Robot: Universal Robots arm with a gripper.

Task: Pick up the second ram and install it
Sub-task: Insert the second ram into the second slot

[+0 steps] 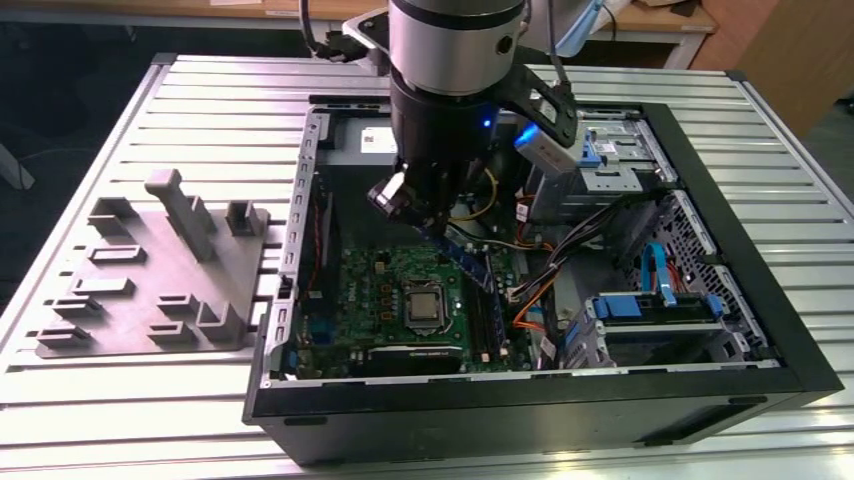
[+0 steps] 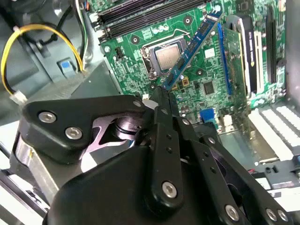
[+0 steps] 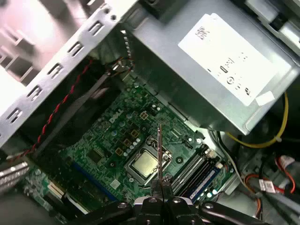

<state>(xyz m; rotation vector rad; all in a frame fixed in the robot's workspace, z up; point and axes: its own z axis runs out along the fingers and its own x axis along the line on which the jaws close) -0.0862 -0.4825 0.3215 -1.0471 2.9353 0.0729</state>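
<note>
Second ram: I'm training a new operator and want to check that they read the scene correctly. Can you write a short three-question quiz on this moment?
1. True or false: the gripper is shut on the second ram.
2. In the second wrist view, which part is the stick closest to? A the processor socket; B the yellow cable; C the power supply.
3. Short answer: is the stick seated in one of the memory slots?

Key: 1 true. 2 A. 3 No, the gripper holds it above the board, clear of the slots.
</note>
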